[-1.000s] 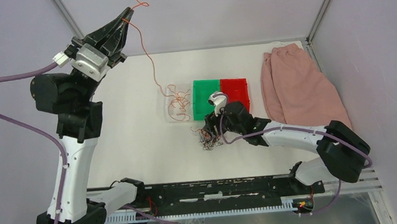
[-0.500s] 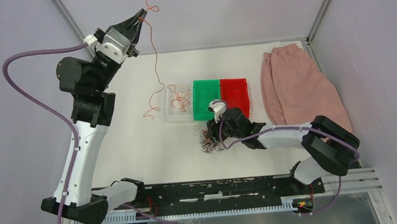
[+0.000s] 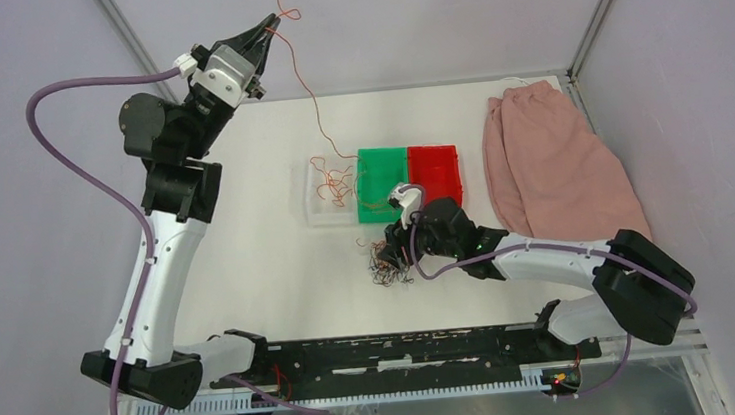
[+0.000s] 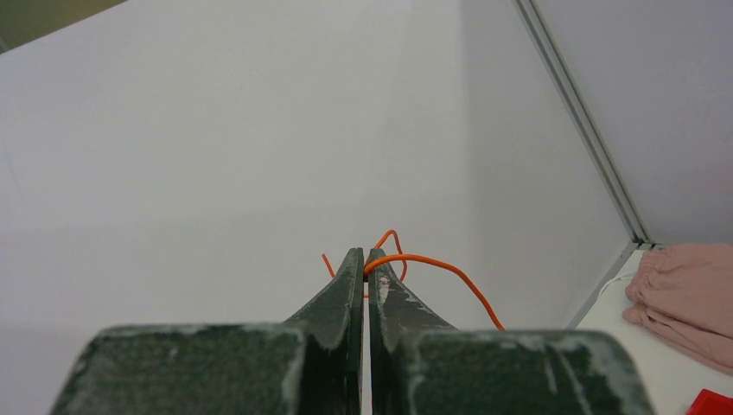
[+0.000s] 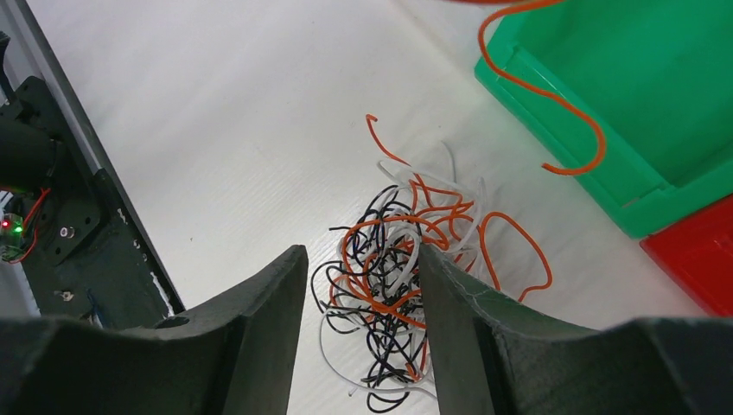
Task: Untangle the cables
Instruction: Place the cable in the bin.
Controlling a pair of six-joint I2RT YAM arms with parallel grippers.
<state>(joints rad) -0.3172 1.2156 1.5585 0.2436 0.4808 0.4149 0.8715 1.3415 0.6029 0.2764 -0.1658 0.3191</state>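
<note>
Top external view: at upper left the left gripper (image 3: 268, 29) pinches one orange wire (image 3: 311, 97) trailing to the green bin (image 3: 390, 165) — its hook could snag the rim; centre frame, the right gripper (image 3: 395, 247) is part open over the cables (image 3: 385, 266).

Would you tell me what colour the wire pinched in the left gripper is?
Orange-red; the wire shows best in the left wrist view.
</note>
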